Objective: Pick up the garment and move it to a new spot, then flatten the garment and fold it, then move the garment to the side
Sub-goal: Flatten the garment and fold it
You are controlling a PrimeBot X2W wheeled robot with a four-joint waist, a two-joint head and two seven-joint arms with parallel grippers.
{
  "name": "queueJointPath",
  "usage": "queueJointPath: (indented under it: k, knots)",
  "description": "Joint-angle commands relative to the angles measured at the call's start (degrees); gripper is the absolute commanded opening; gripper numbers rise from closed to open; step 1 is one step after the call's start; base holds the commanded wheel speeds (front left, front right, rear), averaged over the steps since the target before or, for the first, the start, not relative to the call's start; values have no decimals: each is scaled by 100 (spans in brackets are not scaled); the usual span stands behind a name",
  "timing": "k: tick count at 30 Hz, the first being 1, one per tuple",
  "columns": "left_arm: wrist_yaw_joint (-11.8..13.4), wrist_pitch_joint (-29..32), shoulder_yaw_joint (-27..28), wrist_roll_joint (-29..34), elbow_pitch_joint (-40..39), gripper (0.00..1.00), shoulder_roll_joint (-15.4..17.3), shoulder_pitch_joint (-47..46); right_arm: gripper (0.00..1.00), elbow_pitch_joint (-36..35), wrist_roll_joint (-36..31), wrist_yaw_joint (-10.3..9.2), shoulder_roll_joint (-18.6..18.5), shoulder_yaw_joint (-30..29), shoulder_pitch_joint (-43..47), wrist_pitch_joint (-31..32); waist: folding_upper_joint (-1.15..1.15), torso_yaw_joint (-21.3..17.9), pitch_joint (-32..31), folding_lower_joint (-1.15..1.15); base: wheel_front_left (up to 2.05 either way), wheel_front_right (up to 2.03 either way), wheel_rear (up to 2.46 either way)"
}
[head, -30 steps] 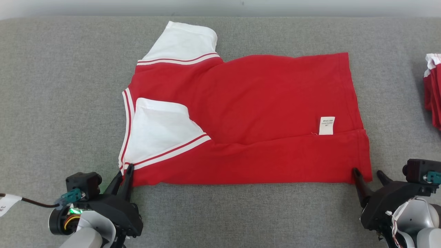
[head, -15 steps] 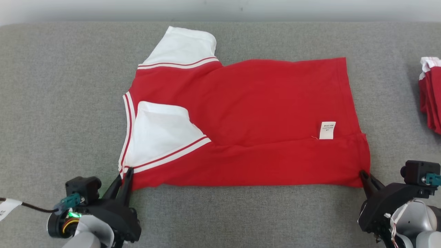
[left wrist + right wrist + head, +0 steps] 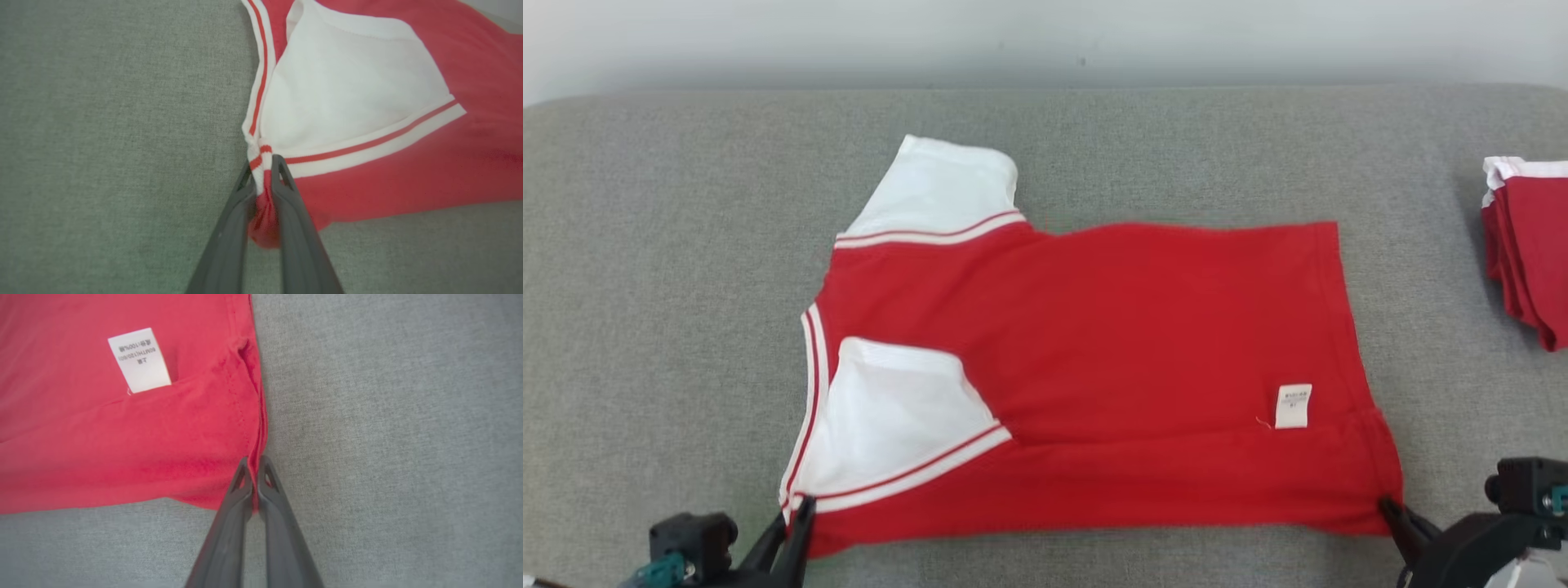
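Note:
A red garment (image 3: 1127, 343) with white sleeves lies spread on the grey padded surface, its near long edge folded over. A white care label (image 3: 1293, 406) shows near its right end. My left gripper (image 3: 800, 510) is shut on the garment's near left corner at the striped collar (image 3: 261, 159), pinching bunched cloth. At the near right corner my right gripper (image 3: 1390, 510) is shut on the red hem (image 3: 255, 457). The label (image 3: 139, 359) lies up and left of its fingers.
A stack of folded red and white garments (image 3: 1523, 245) sits at the right edge of the grey surface (image 3: 670, 245). A pale wall runs behind the surface's far edge. Bare grey padding surrounds the garment on all sides.
The right gripper went from open beside the hem to shut on it. The whole head view has shifted, so the camera moved; both grippers now sit lower in it, holding the near corners.

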Motion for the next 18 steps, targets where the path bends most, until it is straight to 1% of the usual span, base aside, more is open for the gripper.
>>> queueJointPath:
  k: [1,7,10,15,18]
  knots:
    - [109,49,33,-46,-173,0,120,214,0,-90,90,-12,-5,-24,187,108,-1,-22,-46,0,0,0,0]
    - [367,170,37,-170,-694,0,348,659,0,-281,248,-12,-4,38,514,287,-1,-58,-113,0,0,0,0]
    - [452,170,48,-225,-800,0,382,798,0,-244,323,-12,-2,163,622,323,-1,-68,-161,0,0,0,0]
    - [407,223,-39,-286,-821,0,346,914,0,-153,473,-12,-2,349,746,414,-1,-81,-240,0,0,0,0]
    - [470,298,-126,-182,-695,0,439,978,0,-166,266,-12,-4,370,815,514,-1,-96,-284,0,0,0,0]
